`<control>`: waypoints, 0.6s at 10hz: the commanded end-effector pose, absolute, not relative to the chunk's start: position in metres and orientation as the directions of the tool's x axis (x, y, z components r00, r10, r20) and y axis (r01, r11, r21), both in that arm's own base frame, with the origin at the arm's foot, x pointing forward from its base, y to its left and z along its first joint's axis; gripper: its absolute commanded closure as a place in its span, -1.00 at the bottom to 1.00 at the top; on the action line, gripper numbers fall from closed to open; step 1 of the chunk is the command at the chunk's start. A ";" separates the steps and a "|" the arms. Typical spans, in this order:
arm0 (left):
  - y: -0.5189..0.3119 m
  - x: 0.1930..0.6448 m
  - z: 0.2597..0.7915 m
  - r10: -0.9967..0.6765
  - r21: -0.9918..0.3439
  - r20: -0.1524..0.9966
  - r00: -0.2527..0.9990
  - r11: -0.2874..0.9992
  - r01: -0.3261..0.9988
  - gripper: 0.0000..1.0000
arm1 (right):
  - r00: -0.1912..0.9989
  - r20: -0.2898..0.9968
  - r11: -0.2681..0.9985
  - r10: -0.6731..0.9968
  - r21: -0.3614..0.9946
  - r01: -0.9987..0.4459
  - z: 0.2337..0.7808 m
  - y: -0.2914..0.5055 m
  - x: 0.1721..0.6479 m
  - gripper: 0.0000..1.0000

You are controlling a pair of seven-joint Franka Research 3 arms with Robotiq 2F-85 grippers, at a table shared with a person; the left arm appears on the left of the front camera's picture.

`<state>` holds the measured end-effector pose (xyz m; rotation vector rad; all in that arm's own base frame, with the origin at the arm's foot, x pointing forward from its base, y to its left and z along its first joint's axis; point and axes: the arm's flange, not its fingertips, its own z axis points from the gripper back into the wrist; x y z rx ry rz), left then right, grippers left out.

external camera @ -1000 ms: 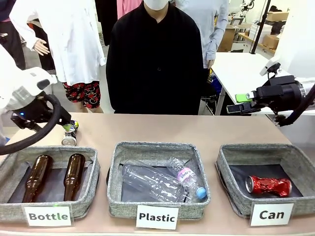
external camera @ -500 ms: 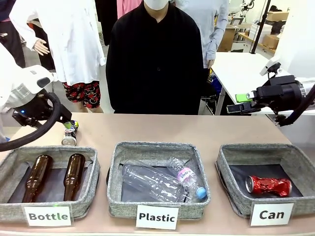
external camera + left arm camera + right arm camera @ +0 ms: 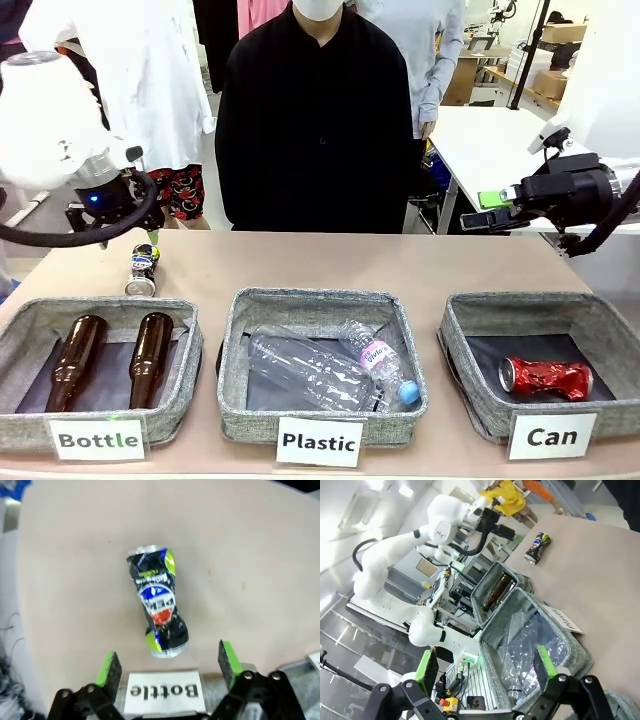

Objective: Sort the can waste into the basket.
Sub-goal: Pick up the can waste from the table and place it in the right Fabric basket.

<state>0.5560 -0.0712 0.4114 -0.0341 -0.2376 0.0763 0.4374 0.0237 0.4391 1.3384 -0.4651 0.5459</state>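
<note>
2 grippers stand spread and empty: the left gripper (image 3: 167, 662) above the crushed dark printed can (image 3: 158, 608) on the bench (image 3: 400, 265), the crushed red can (image 3: 546, 377) inside the grey woven "Can" basket (image 3: 470, 400), the right gripper (image 3: 478, 211) raised.

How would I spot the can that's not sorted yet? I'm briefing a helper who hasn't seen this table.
Start at the grey bin labelled "Bottle" on the robot's left end of the table. Just behind that bin's far rim, lying on the bare tabletop, is a small crushed dark can with silver ends and blue, red and green print. The red can already lies in the "Can" bin.
</note>
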 end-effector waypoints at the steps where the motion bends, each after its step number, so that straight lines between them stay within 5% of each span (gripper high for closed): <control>1: -0.080 0.585 0.403 0.127 0.007 0.185 0.975 0.991 -0.130 -1.00 | 0.787 0.607 0.138 0.109 0.775 -0.616 0.443 0.023 0.438 -1.00; 6: -0.077 0.605 0.340 0.138 0.081 0.107 0.985 0.986 -0.147 -1.00 | 0.787 0.607 0.138 0.109 0.775 -0.616 0.443 0.023 0.438 -1.00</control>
